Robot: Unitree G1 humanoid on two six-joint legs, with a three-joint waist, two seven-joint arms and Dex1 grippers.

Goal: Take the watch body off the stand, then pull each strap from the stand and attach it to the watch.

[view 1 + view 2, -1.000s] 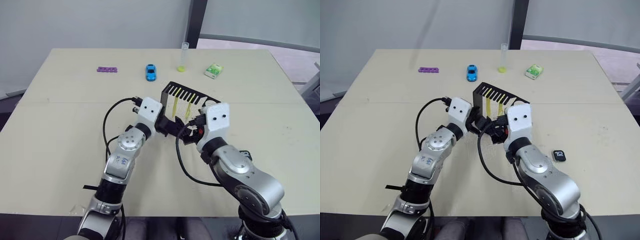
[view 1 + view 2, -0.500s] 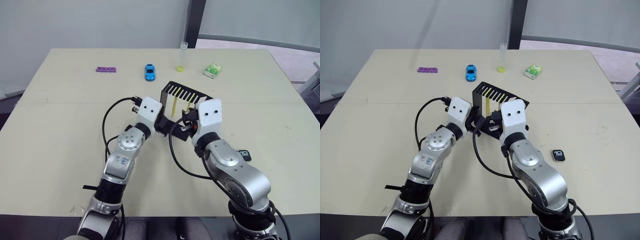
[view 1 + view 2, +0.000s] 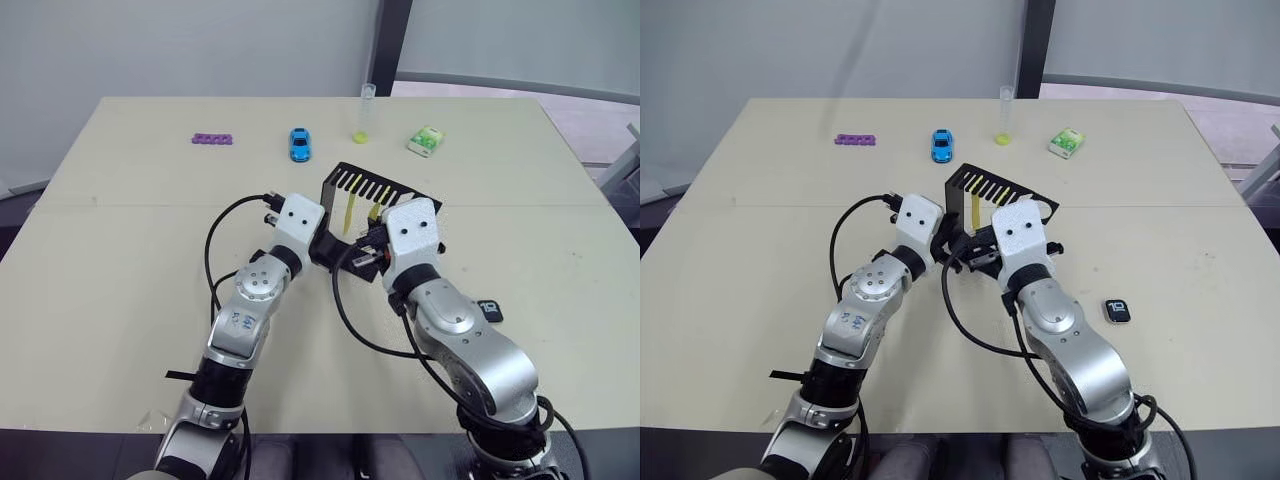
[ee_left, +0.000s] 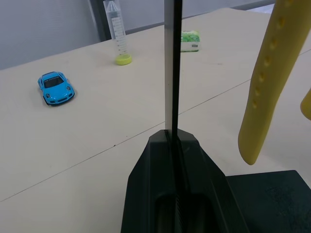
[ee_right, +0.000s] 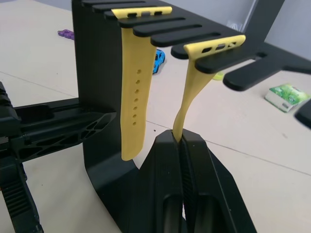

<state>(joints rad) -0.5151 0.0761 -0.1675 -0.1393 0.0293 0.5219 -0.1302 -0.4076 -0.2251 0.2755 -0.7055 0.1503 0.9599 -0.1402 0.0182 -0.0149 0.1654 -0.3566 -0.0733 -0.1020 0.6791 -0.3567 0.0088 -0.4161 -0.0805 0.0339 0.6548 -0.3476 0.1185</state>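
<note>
The black stand (image 3: 375, 188) is upright mid-table with two yellow straps hanging from its slotted top arm. My left gripper (image 4: 172, 141) is shut on the stand's thin upright sheet (image 4: 172, 58). The strap with a row of holes (image 5: 133, 97) hangs free. My right gripper (image 5: 182, 141) is shut on the lower end of the other strap (image 5: 190, 94), whose top still sits in its slot. The watch body (image 3: 489, 310) lies flat on the table to the right of my right arm, dark screen up.
Along the far side of the table (image 3: 120, 260) lie a purple piece (image 3: 211, 139), a blue toy car (image 3: 299, 144), a clear tube with a yellow base (image 3: 366, 115) and a green-white packet (image 3: 425, 141).
My right gripper has moved left in under the stand's top arm and shut on the lower end of the right-hand strap. The left gripper has kept its hold on the stand.
</note>
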